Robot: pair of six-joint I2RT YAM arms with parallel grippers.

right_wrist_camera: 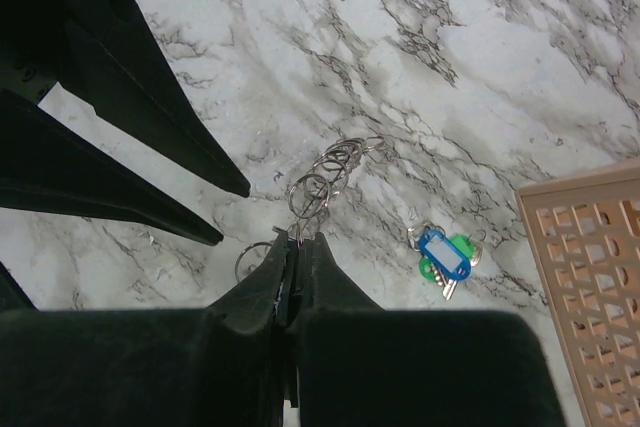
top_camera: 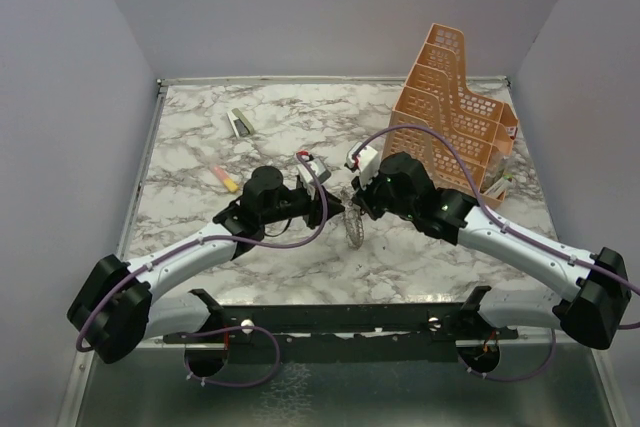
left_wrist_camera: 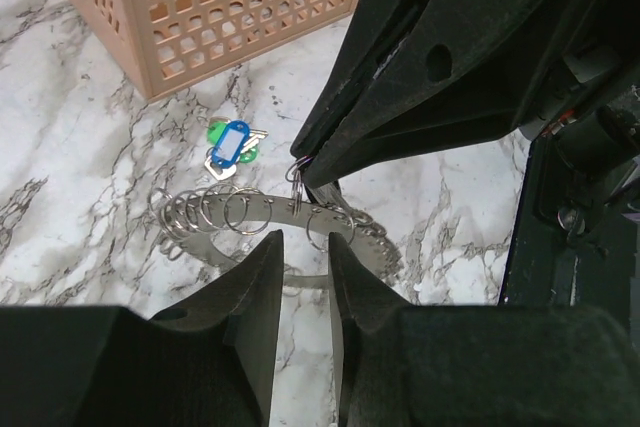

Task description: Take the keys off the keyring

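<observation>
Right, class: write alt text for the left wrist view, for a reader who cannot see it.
The left end effector straddles the keyring, a curved metal band strung with little loops, while the right end effector reaches in from the upper right and pinches one small ring. Behind, on the marble table, are a blue tag and an orange basket.

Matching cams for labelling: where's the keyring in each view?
Top external: keyring at centre, between the two arms.
Left wrist: keyring at centre, running across the left tool.
Right wrist: keyring at centre, just above the right tool.
Shared landmark: orange basket, upper right;, upper left;, right edge.
</observation>
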